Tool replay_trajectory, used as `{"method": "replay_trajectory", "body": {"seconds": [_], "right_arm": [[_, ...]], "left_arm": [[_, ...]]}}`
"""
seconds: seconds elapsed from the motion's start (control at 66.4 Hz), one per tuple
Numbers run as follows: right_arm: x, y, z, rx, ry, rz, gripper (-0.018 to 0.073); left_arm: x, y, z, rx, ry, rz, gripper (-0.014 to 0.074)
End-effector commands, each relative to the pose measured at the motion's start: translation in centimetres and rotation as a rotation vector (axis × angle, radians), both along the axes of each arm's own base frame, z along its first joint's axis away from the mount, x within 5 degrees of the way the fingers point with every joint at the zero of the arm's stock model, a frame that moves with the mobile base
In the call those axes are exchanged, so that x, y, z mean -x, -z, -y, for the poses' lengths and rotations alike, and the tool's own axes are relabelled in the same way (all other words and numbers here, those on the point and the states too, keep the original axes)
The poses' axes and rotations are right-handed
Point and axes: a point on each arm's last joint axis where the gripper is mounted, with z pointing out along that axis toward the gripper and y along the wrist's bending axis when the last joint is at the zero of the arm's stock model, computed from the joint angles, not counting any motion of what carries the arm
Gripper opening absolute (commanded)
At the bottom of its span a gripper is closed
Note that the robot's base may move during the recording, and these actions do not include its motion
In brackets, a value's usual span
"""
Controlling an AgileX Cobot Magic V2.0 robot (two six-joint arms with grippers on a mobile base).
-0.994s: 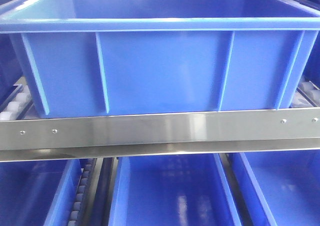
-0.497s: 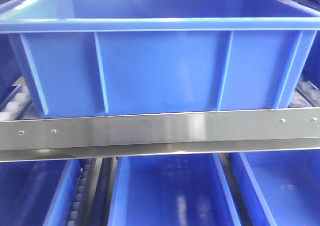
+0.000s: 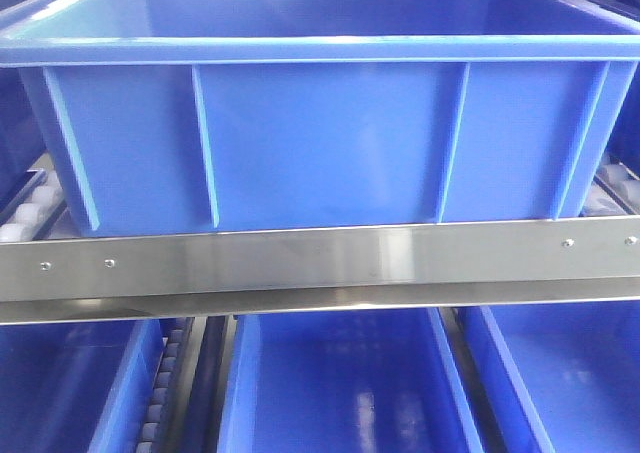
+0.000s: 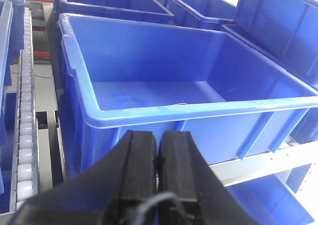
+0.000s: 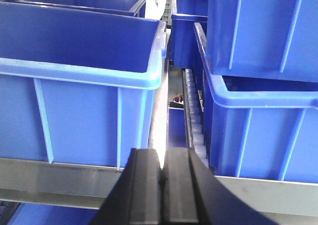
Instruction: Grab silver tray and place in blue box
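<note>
The blue box point(image 3: 320, 133) fills the front view, standing on a rack behind a steel rail point(image 3: 320, 263). In the left wrist view the same blue box point(image 4: 164, 81) is seen from above its near rim, and a small tan edge of something shows inside it, just behind that rim. My left gripper point(image 4: 158, 138) is shut, with nothing between its black fingers, just in front of the box's near wall. My right gripper point(image 5: 161, 158) is shut too, holding nothing, facing the gap beside the blue box point(image 5: 79, 91). The silver tray is out of view.
More blue crates point(image 4: 104, 1) stand behind and beside the box, and others point(image 3: 340, 383) sit on the shelf below. Stacked crates point(image 5: 263, 86) rise at the right. White roller tracks point(image 4: 25, 120) run along the rack on both sides.
</note>
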Motion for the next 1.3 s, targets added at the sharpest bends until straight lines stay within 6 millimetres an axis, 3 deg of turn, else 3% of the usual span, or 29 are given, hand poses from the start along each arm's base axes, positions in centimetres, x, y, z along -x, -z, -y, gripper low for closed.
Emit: {"method": "replay_trajectory", "body": {"seconds": [0.0,0.527,0.648,0.738,0.949,1.16,1.281], "right_arm": [[0.4,-1.6,0.0,0.01,0.003,0.14,0.005],[0.4,-1.6,0.0,0.01,0.003,0.14,0.005],[0.4,-1.6,0.0,0.01,0.003,0.14,0.005],[0.4,-1.6,0.0,0.01,0.003,0.14,0.005],[0.4,-1.6,0.0,0.01,0.003,0.14,0.005],[0.4,-1.6,0.0,0.01,0.003,0.14,0.005],[0.4,-1.6,0.0,0.01,0.003,0.14,0.005]], "left_arm": [[0.1,-1.6,0.0,0.043,0.002,0.09,-0.0006],[0.1,-1.5,0.0,0.043,0.002,0.089,-0.0006],[-0.2,-1.0,-0.3,-0.102,-0.066,0.23,-0.0006],[-0.2,0.3,-0.9,-0.147,-0.169,0.291,-0.0006],[0.5,4.8,-2.6,-0.126,-0.403,0.24,-0.0006],[0.4,9.9,-2.7,-0.066,-0.421,0.154,-0.0006],[0.3,10.5,-2.7,-0.089,-0.414,0.09,-0.0006]]}}
